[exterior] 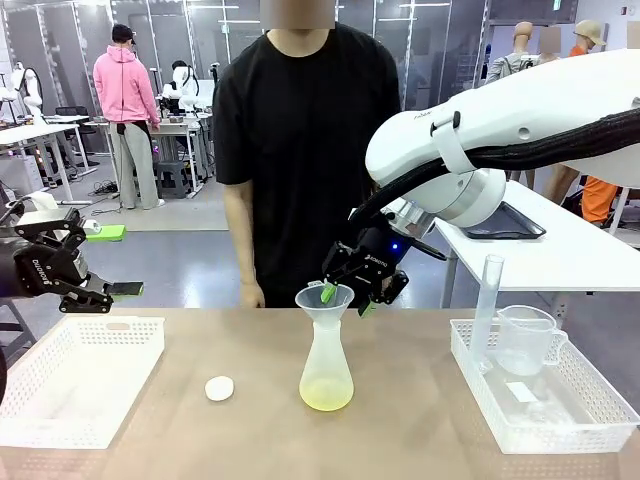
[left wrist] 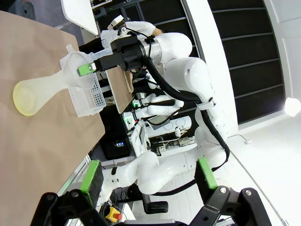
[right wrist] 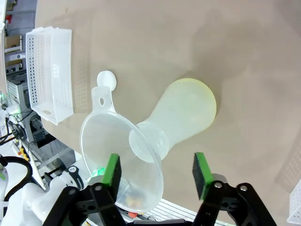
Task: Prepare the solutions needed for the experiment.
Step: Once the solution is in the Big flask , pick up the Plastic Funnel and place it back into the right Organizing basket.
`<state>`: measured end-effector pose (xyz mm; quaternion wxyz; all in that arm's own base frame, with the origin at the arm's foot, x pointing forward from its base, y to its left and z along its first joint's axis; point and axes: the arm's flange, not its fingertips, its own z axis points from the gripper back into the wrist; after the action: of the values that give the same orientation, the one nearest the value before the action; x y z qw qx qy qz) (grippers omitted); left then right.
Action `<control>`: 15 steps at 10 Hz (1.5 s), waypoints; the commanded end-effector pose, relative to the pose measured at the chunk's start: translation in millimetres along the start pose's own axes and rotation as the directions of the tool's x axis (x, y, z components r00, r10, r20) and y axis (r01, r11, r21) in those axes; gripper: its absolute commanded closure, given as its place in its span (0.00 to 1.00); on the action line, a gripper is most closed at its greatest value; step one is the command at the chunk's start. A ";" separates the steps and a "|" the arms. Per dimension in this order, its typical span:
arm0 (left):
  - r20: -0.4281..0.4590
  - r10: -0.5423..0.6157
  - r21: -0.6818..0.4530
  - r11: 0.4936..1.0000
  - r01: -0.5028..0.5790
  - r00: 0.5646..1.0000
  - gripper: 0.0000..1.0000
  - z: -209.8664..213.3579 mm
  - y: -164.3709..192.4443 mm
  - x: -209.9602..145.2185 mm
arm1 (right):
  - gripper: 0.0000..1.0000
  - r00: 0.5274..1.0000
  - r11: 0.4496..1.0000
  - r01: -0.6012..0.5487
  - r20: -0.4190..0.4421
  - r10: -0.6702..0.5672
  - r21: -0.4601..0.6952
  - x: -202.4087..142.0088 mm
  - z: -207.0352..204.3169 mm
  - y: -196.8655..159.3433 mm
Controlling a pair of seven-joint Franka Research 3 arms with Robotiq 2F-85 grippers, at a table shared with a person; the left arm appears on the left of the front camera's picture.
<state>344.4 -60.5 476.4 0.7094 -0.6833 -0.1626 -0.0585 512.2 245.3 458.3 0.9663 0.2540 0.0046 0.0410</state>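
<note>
The right gripper (exterior: 345, 300) is spread open astride the funnel (exterior: 316, 304) rim, one pad inside toward two o'clock. Closure should be gentle (thin plastic flexes) and any lift straight, lest the flask (exterior: 326, 365), with the solutions (exterior: 326, 398) pooled at its bottom mid-table, be tipped. The left gripper (exterior: 110, 297) is held open at nine o'clock. The table (exterior: 400, 425) is brown and matte. A person (exterior: 300, 140) is stood at twelve o'clock, with lab benches beyond.

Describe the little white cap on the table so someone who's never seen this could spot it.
On the brown table, a translucent flask with a funnel in its neck stands near the middle. The cap lies flat on bare tabletop between that flask and the white basket on the robot's left. It's the only small opaque disc, touching nothing.
</note>
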 end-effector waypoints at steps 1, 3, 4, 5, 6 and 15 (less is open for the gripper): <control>-0.006 -0.001 -0.014 1.000 0.001 1.000 0.00 0.2 -1.5 -0.6 | 0.44 0.999 0.999 0.035 -0.003 -0.035 -0.029 -0.4 0.2 5.3; -0.006 -0.001 -0.014 1.000 0.001 1.000 0.00 0.2 -1.5 -0.6 | 0.45 0.999 0.998 0.047 -0.010 -0.047 -0.038 -2.0 1.4 4.7; -0.006 -0.001 -0.014 1.000 0.001 1.000 0.00 0.2 -1.5 -0.6 | 0.69 0.999 0.998 0.051 -0.011 -0.052 -0.042 -3.0 0.9 4.7; -0.006 -0.001 -0.014 1.000 0.001 1.000 0.00 0.2 -1.5 -0.6 | 0.63 0.999 0.998 0.051 -0.012 -0.052 -0.044 -4.6 1.4 4.8; -0.006 -0.001 -0.014 1.000 0.001 1.000 0.00 0.2 -1.5 -0.6 | 0.87 0.998 0.997 0.056 -0.010 -0.056 -0.044 -5.5 3.2 3.9; -0.006 -0.001 -0.014 1.000 0.001 1.000 0.00 0.2 -1.5 -0.6 | 1.00 0.997 0.997 0.073 0.018 -0.073 -0.034 -15.4 6.9 0.1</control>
<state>344.4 -60.5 476.4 0.7094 -0.6833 -0.1626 -0.0585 505.7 242.3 462.0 0.9693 0.2449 0.0129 0.0158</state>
